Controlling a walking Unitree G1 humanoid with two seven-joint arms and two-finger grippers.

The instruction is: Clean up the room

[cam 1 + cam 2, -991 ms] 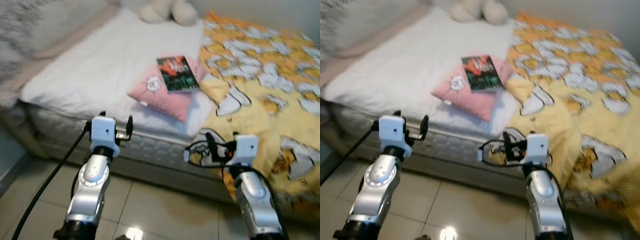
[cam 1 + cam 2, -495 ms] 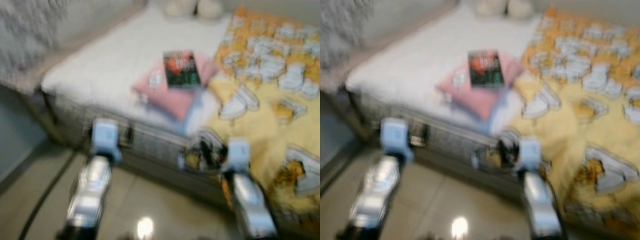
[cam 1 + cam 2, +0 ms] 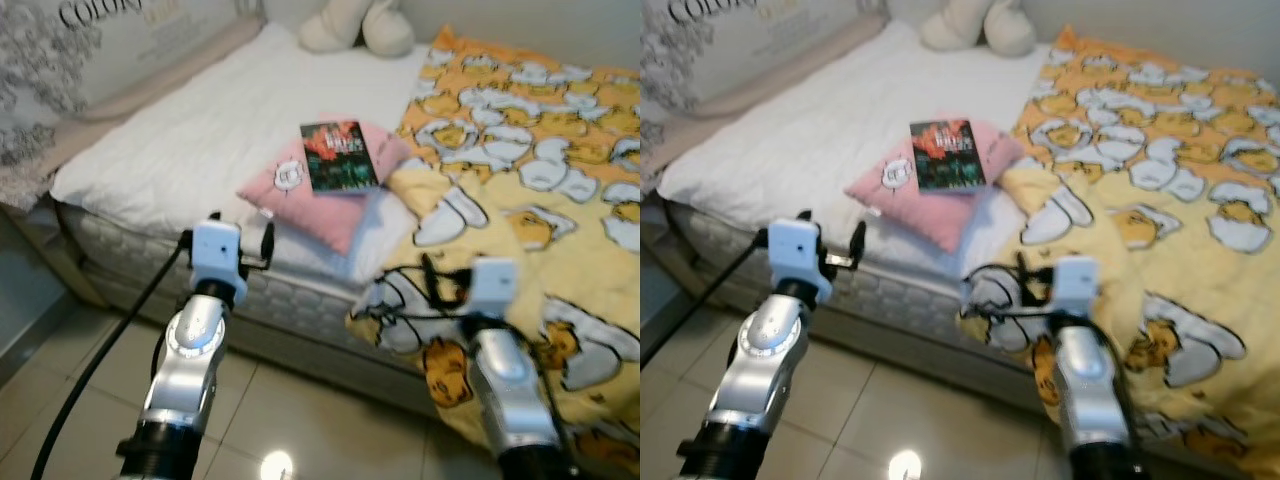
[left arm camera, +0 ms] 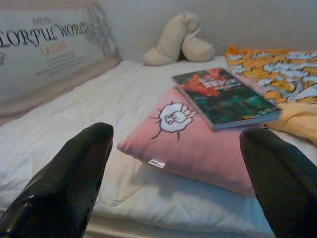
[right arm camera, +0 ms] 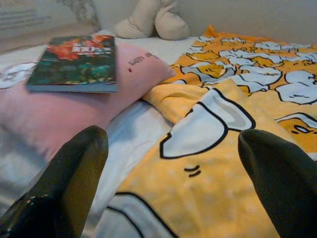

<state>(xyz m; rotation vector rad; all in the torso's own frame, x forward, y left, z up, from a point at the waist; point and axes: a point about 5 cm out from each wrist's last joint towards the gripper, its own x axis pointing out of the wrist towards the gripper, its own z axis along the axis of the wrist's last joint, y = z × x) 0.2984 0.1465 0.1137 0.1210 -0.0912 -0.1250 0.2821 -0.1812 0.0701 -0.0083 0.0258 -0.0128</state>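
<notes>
A dark book (image 3: 338,157) with a red and green cover lies on a pink pillow (image 3: 300,195) on the bed. Beside them spreads a yellow duck-print blanket (image 3: 540,180), whose corner hangs over the mattress edge. My left gripper (image 3: 240,235) is held at the mattress edge just short of the pillow, open and holding nothing. My right gripper (image 3: 420,288) hovers over the hanging blanket corner, also open. In the left wrist view the book (image 4: 223,96) and pillow (image 4: 198,148) lie straight ahead between the fingers. The right wrist view looks along the blanket (image 5: 208,163).
A cream plush toy (image 3: 355,25) rests at the far end of the white sheet (image 3: 200,130). A printed board (image 3: 100,40) leans along the bed's left side. The quilted mattress side (image 3: 300,300) faces me above the tiled floor (image 3: 300,420). A black cable (image 3: 100,360) trails from my left arm.
The whole picture blurred and shifted as the camera moved. The bed now looks slightly nearer, and my right gripper stands over the blanket corner. Both grippers stay open.
</notes>
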